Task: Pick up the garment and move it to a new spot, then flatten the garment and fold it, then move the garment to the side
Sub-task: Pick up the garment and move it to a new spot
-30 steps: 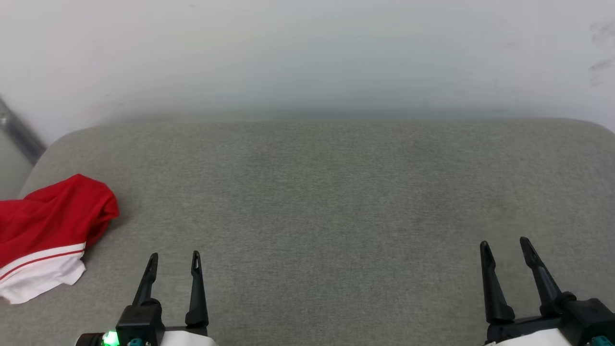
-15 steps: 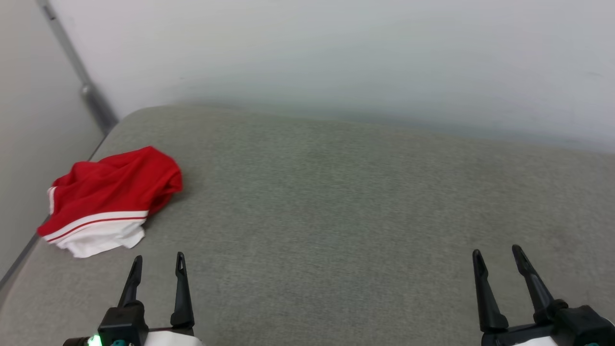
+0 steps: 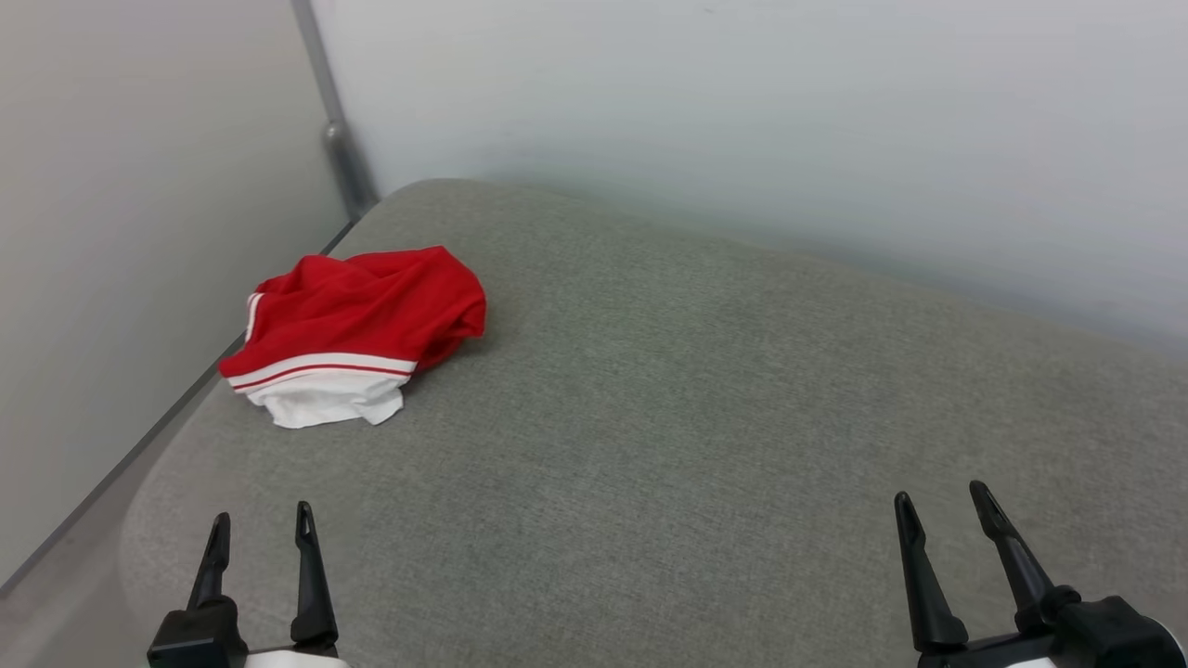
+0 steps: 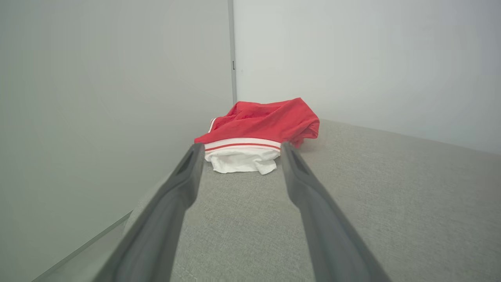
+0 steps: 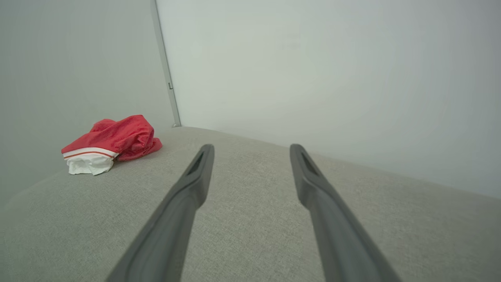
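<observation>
The garment [image 3: 362,320] lies crumpled in a heap near the far left corner of the grey cushion: red fabric with a white band and a thin red stripe at its near edge. Any lettering on it is hidden in the folds. My left gripper [image 3: 262,524] stands open at the lower left, well short of the heap, nothing between its fingers. In the left wrist view the garment [image 4: 260,129] sits straight ahead beyond the open left gripper [image 4: 239,150]. My right gripper [image 3: 943,506] is open at the lower right, far from the cloth. In the right wrist view the garment [image 5: 111,141] lies left of the right gripper [image 5: 250,150].
The grey cushion [image 3: 705,408] spreads wide to the right of the heap. A pale wall [image 3: 742,111] rises behind it and another wall [image 3: 121,232] runs along its left edge, with a grey metal strip [image 3: 339,148] in the corner.
The head camera has swung to the left, so the garment now shows whole and nearer the middle. Both grippers stay open and low in the picture.
</observation>
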{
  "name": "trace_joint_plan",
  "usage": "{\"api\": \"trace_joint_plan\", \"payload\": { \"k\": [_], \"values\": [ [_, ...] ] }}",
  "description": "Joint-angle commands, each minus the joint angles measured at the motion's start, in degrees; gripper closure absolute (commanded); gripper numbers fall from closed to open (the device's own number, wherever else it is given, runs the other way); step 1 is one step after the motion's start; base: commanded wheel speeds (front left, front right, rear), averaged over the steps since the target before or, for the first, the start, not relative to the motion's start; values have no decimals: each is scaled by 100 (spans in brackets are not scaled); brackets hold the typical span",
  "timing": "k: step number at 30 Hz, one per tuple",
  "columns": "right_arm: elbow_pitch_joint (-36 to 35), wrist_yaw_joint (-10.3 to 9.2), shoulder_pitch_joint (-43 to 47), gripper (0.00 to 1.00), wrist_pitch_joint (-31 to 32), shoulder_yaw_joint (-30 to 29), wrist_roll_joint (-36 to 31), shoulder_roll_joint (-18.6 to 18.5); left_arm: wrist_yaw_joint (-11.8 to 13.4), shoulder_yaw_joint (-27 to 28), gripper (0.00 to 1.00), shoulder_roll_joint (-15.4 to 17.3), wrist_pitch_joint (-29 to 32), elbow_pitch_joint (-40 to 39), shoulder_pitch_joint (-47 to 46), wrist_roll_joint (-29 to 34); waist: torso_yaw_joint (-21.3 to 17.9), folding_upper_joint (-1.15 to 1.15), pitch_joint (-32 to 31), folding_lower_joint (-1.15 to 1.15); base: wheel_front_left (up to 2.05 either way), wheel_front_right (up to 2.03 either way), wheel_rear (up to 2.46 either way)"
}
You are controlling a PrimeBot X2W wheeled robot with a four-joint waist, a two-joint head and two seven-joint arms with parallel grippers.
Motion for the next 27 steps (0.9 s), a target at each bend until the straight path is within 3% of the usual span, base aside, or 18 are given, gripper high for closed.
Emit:
{"api": "trace_joint_plan", "payload": {
  "k": [1,7,12,23,27],
  "values": [
    [-14,-2,39,0,-11,6,18,-3,10,43,0,-10,-16,-29,67,-30,116,0,8,0,0,0,0],
    [-7,-2,-23,0,-11,35,-30,-3,23,130,0,-13,-16,5,-6,-106,117,0,85,0,0,0,0],
    [-67,-2,-168,0,-11,2,-190,-3,-147,357,0,88,-16,112,-599,-199,-26,0,318,0,0,0,0],
    [-317,-2,-680,0,-11,-176,-694,-3,-714,1118,0,868,-16,824,-2916,-758,-490,0,1407,0,0,0,0],
    [-469,-3,-918,0,-11,-279,-821,-36,-851,1243,0,1381,-16,1064,-3684,-753,-675,0,1891,0,0,0,0]
  ]
}}
